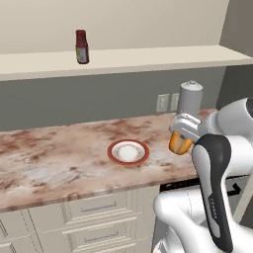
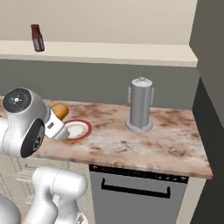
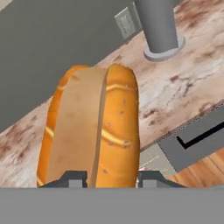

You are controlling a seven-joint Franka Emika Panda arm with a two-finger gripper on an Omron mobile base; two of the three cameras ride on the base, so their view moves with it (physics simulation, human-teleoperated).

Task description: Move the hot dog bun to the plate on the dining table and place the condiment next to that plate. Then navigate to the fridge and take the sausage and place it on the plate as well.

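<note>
My gripper (image 1: 180, 140) is shut on the hot dog bun (image 1: 181, 144), a golden-orange bun with a paler split, held in the air above the marbled counter (image 1: 59, 163). In the hand view the bun (image 3: 92, 127) stands lengthwise between the two fingertips (image 3: 72, 177) of the gripper (image 3: 109, 177). From the right base view the bun (image 2: 60, 110) pokes out behind the arm, in the gripper (image 2: 57, 114). The condiment (image 1: 82, 47), a dark red bottle with a red cap, stands on the cream wall shelf (image 1: 148, 57); the right base view has the condiment (image 2: 37, 37) at upper left. The dining table, fridge and sausage are out of view.
A white plate with a red rim (image 1: 111, 151) lies on the counter left of the bun, the same red-rimmed plate (image 2: 87, 130) just beyond the arm. A tall grey canister (image 2: 140, 105) stands at the counter's back right. A dishwasher front (image 2: 135, 192) sits below. Cream drawers (image 1: 89, 217) line the counter.
</note>
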